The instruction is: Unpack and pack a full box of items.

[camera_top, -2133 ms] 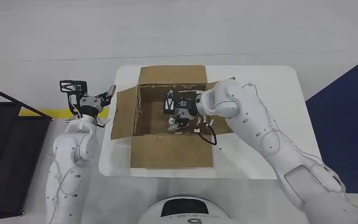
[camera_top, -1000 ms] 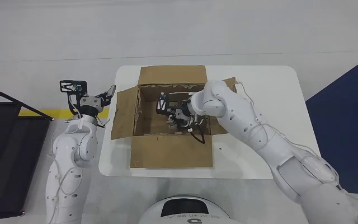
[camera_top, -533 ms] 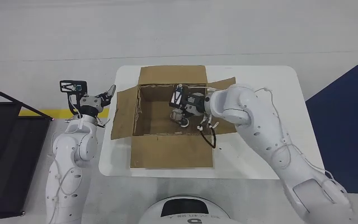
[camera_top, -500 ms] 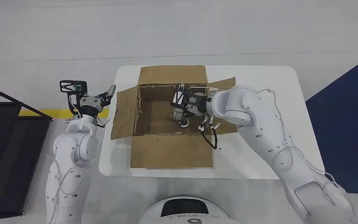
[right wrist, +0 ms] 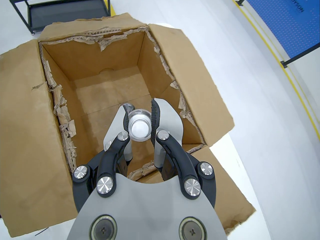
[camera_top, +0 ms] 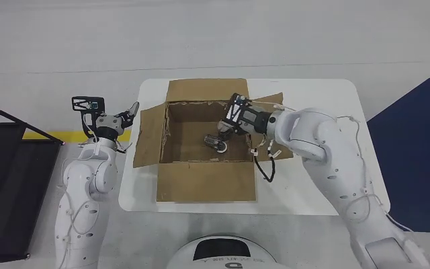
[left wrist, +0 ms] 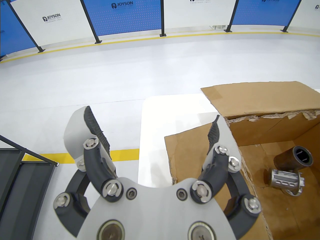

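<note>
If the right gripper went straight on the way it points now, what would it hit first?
Most likely the bare floor of the cardboard box: the right gripper, shut on a silver cylinder, points down into the open box. Depth is hard to judge.

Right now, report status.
Left gripper open, beside box. Right gripper shut on silver part over box. Tube, bearing in box. Nothing blocking.

The brown cardboard box (camera_top: 205, 181) is sitting open on the white table (camera_top: 336, 97), its four flaps splaying outward and its inner rims showing ragged tears. On its floor a dark tube (left wrist: 291, 159) is leaning against a ribbed silvery metal part (left wrist: 285, 182), the two touching. A shiny round metal piece (right wrist: 139, 128) is hanging over the box's inside, pinched by the right gripper (right wrist: 139, 104).
</note>
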